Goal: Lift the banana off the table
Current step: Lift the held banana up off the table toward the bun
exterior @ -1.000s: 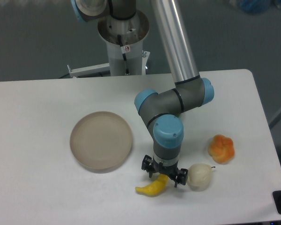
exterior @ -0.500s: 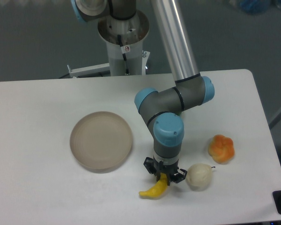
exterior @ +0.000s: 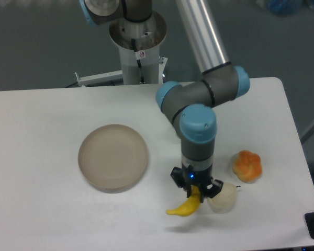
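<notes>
**Q:** What has changed over the last second?

**A:** The arm has been shifted away from the round beige dish (exterior: 113, 156), and the gripper (exterior: 197, 194), earlier spread wide around the banana (exterior: 186, 206), is now seen pressed in on the fruit's upper end. The banana has been carried along with it, further from the dish than before.

**Q:** Where is the banana now?

**A:** It is pinched at its top between the black fingers (exterior: 178, 176), its yellow body curving down toward the dish side. Whether its lower tip is touching the white table (exterior: 42, 120) cannot be told. The pale cream fruit (exterior: 223, 197) is seen just beside the gripper, on the side away from the dish; contact between the two cannot be judged. The lumpy orange fruit (exterior: 248, 166) is seen further still from the dish, near the cream one.
</notes>
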Motion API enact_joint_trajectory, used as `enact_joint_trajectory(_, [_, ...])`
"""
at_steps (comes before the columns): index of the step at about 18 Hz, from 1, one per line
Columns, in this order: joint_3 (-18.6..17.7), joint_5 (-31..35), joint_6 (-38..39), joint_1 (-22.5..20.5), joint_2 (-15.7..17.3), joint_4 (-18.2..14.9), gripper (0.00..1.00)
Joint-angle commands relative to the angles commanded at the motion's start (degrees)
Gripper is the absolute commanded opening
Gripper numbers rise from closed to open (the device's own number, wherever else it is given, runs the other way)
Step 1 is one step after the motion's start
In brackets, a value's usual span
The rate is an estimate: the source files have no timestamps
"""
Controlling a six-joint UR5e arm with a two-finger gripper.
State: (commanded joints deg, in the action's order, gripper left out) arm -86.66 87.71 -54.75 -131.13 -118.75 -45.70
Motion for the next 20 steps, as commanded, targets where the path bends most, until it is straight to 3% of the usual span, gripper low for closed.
enact_joint_trajectory(4, [0.3, -0.1, -5.7, -3.0, 3.2, -3.2, 0.39])
enact_joint_trajectory(20, [0.8, -0.1, -5.8, -3.7, 3.5, -2.8, 0.39])
